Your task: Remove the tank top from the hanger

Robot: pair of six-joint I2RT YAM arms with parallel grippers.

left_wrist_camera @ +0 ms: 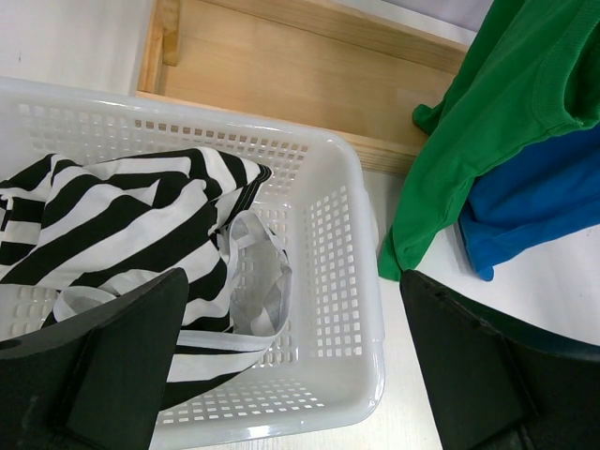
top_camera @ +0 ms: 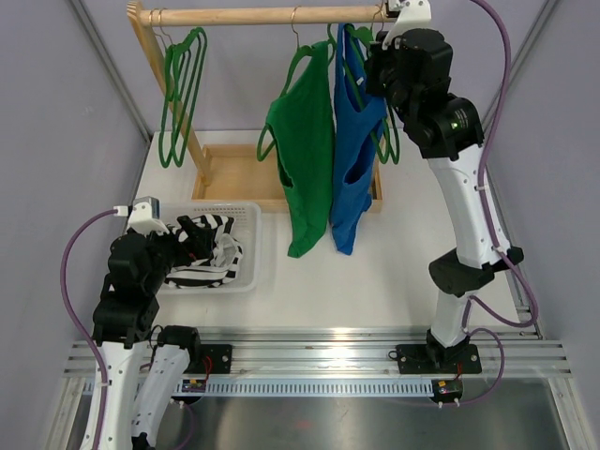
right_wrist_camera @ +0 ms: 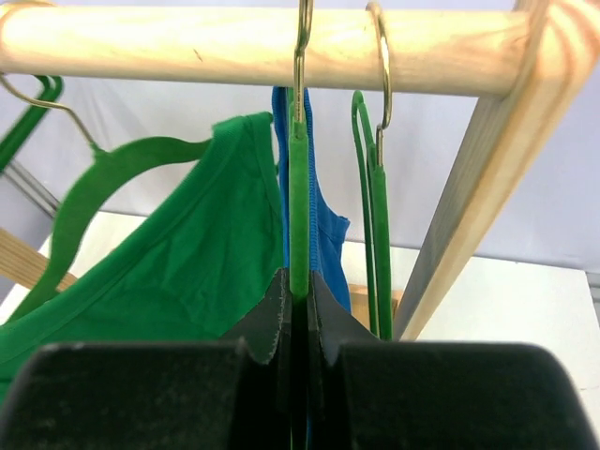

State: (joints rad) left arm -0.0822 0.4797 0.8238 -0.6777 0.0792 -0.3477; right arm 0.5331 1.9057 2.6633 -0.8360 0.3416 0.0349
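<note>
A blue tank top (top_camera: 352, 169) hangs on a green hanger (right_wrist_camera: 298, 187) from the wooden rod (top_camera: 262, 15). A green tank top (top_camera: 305, 159) hangs just left of it on its own hanger. My right gripper (top_camera: 375, 70) is high up at the rod, shut on the neck of the blue top's hanger. In the right wrist view the gripper (right_wrist_camera: 298, 291) pinches that hanger, with the blue tank top (right_wrist_camera: 328, 234) behind it. My left gripper (top_camera: 192, 239) is open and empty, low over the white basket (top_camera: 246, 211).
The basket (left_wrist_camera: 361, 262) holds a black-and-white striped garment (left_wrist_camera: 122, 225). Empty green hangers hang at the rod's left (top_camera: 178, 94) and right of the blue top (right_wrist_camera: 375, 244). The rack's slanted post (right_wrist_camera: 478, 187) is close on the right. The rack's wooden base tray (top_camera: 239, 178) lies behind the basket.
</note>
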